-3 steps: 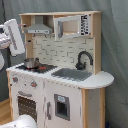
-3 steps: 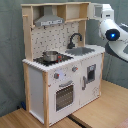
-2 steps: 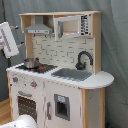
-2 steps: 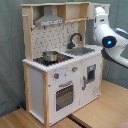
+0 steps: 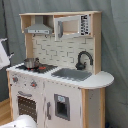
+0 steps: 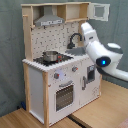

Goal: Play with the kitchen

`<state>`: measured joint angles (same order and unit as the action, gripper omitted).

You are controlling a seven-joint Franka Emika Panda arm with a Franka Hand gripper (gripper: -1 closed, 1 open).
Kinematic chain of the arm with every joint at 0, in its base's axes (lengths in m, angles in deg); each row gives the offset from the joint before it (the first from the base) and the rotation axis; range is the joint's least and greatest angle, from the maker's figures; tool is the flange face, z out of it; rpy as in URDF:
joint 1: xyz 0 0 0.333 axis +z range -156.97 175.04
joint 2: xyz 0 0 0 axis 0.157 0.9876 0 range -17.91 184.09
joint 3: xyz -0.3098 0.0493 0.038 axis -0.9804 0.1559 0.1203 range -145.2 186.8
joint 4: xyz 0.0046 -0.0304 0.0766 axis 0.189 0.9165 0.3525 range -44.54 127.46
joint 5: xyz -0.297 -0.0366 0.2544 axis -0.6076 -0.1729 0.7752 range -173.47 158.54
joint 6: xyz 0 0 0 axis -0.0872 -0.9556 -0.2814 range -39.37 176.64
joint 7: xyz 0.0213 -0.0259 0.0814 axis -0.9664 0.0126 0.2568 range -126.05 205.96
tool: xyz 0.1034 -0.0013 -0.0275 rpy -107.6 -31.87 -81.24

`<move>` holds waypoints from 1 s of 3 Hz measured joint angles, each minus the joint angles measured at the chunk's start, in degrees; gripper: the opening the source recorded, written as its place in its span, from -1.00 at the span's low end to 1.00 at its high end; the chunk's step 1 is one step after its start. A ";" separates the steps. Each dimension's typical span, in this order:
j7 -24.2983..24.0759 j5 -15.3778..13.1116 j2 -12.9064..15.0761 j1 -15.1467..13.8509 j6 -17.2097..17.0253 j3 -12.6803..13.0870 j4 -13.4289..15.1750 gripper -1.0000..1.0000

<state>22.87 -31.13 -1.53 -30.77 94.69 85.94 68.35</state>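
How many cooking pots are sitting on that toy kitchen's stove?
1. A small shiny metal pot stands on the black stovetop of the white and light-wood toy kitchen, beside the grey sink. Both exterior views show only this one; the cupboards may hide more.

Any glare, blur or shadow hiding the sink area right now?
In the first exterior view the sink and faucet show evenly lit, without glare; in the second exterior view the arm covers only the right end of the sink, and a blue light glows on it.

Both exterior views face kitchen (image 5: pixel 60 75) (image 6: pixel 57 65) from opposite front corners.
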 joint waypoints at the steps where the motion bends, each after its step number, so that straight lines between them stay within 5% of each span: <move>1: 0.01 -0.11 -0.67 2.22 -0.21 6.10 0.15 1.00; 3: 6.81 -3.54 -1.03 8.58 -0.49 14.04 1.84 1.00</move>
<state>29.68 -34.66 -2.56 -22.19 94.20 99.98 70.19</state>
